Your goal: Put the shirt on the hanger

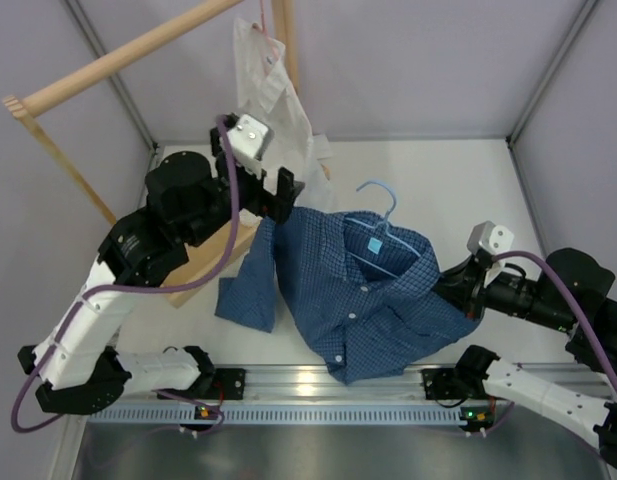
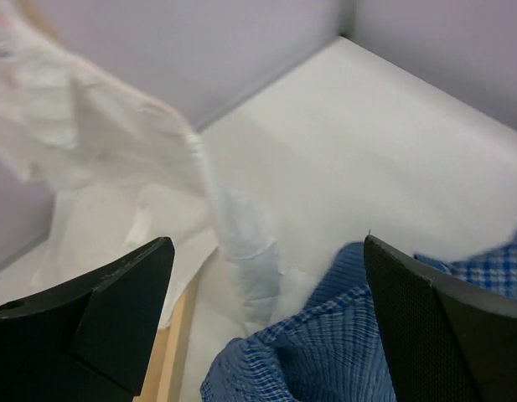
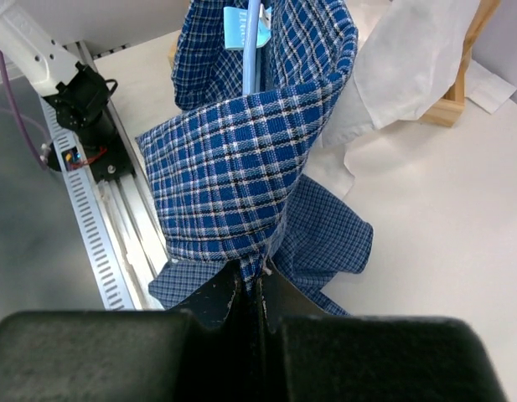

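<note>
Overhead view: a dark blue checked shirt (image 1: 358,300) hangs crumpled from the right hand above a white surface (image 1: 458,180), collar toward the far side. A light-blue wire hanger (image 1: 384,208) sits inside the collar, and its hook pokes out beyond it. A small light-blue tag (image 1: 375,243) shows at the neck, with writing too small to read. The left hand (image 1: 276,202) is at the shirt's far left corner, spread wide. The right hand (image 1: 460,292) is at the shirt's right edge, on the cloth. Behind, a white shirt (image 1: 273,90) hangs from a wooden rail (image 1: 128,55).

Left wrist view: the two black fingers (image 2: 116,310) stand far apart with nothing held between them. Blue checked cloth hangs below them, and the white shirt is behind it on the left.

Right wrist view: the fingers are pressed together, pinching a fold of the shirt, which stands up from them as a ridge. The hanger's wire runs inside the neck beside the tag, whose print is blurred. A slotted metal rail (image 3: 99,218) lies to the left.
</note>
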Robot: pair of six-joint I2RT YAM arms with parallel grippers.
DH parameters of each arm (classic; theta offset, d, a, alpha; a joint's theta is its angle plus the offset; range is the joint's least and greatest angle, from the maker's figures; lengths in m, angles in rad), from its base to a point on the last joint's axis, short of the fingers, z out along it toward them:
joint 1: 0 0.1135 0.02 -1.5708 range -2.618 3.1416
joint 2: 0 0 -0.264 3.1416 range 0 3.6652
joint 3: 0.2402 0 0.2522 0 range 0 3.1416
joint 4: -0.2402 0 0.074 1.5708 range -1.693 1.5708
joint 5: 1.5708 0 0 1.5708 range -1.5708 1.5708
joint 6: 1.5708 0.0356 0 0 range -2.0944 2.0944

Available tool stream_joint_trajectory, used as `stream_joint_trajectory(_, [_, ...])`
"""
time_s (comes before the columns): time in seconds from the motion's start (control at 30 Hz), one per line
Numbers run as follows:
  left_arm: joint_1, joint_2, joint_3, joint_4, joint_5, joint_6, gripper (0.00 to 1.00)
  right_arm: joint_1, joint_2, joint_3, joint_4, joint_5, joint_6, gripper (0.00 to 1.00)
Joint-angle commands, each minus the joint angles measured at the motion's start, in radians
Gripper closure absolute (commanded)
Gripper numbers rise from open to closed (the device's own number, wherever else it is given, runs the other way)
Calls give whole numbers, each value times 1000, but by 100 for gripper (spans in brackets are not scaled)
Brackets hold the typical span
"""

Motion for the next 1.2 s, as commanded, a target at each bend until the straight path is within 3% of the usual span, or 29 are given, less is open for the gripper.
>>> stream_joint_trajectory(0.0, [5,-106,52,116,-502,-204,2,13,50,27,205,13,35,100])
stream_joint_trajectory(0.17, [5,-364,-124,203,-497,-313,2,15,173,110,333,-73,49,100])
stream_joint_trajectory(0.33, [5,-565,-404,228,-356,-247,2,15,357,268,452,6,154,100])
stream_joint_trajectory(0.57, [5,-839,-736,324,-121,-133,2,15,661,715,484,15,178,100])
stream_joint_trajectory(0.67, [6,-913,-831,389,-156,-110,2,15,771,902,500,3,183,100])
stream_joint_trajectory(0.8, [27,-925,-836,380,-190,-98,2,15,883,1078,526,-36,177,100])
stream_joint_trajectory(1.03, [89,-958,-873,380,-180,-96,2,15,907,995,716,-91,209,100])
stream_joint_trajectory(1.17, [143,-970,-881,381,-137,-96,2,21,871,689,929,-105,269,100])
